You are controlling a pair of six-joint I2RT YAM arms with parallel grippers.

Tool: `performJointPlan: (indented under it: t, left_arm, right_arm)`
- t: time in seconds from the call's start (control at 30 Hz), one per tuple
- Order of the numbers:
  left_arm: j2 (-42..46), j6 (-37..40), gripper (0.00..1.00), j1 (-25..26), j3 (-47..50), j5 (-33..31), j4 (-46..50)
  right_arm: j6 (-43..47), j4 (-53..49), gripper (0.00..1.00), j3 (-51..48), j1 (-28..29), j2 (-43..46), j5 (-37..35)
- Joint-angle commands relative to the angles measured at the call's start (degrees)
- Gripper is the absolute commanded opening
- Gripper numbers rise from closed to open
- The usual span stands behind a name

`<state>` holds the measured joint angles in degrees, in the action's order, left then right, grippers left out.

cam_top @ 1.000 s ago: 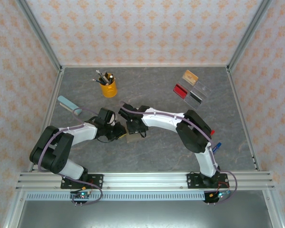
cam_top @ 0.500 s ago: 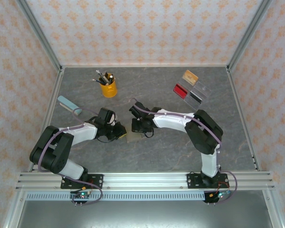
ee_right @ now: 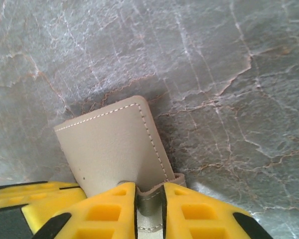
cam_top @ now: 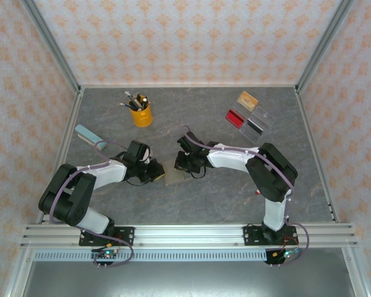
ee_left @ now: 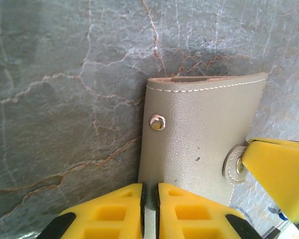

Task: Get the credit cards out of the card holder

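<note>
The card holder [cam_top: 171,174], grey-beige with white stitching, lies folded at the table's middle. My left gripper [cam_top: 157,172] is shut on its left edge; in the left wrist view the card holder [ee_left: 199,124] runs from between my left gripper [ee_left: 150,199]. My right gripper [cam_top: 184,164] pinches the holder's snap strap from the right; in the right wrist view the card holder [ee_right: 109,144] and its strap sit in my right gripper [ee_right: 149,201]. Three credit cards lie at the back right: red [cam_top: 235,117], tan-orange [cam_top: 248,99] and black [cam_top: 255,125]. Any cards inside the holder are hidden.
A yellow cup of pens [cam_top: 141,112] stands at the back left. A light-blue block [cam_top: 89,137] lies by the left wall. A clear plastic tray [cam_top: 264,116] holds the three cards. Metal frame rails border the table on three sides.
My right gripper has shifted to the right off the holder's top and closed on its strap. The left gripper and the holder have stayed put.
</note>
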<state>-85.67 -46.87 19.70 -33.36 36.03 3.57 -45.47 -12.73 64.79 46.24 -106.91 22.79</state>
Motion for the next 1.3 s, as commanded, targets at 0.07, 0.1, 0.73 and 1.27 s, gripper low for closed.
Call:
performJointPlan:
  t: [0.07,0.1,0.73,1.27]
  left_arm:
    - [-0.11,-0.15,0.15,-0.19,0.95,-0.35,3.55]
    - [0.37,-0.15,0.15,-0.19,0.86,-0.42,3.77]
    - [-0.49,-4.98,0.42,-0.26,2.54,8.09,-10.10]
    - [-2.67,-9.04,0.26,-0.19,4.40,15.12,-26.62]
  right_arm:
    - [-1.98,-0.92,0.18,-1.30,-0.95,0.04,-1.64]
    - [-0.86,-2.39,0.19,-0.72,-0.89,0.20,-2.85]
    - [8.84,-9.86,0.27,2.71,0.17,-0.43,-1.94]
    - [6.86,-4.49,0.24,0.00,-0.97,-1.44,3.98]
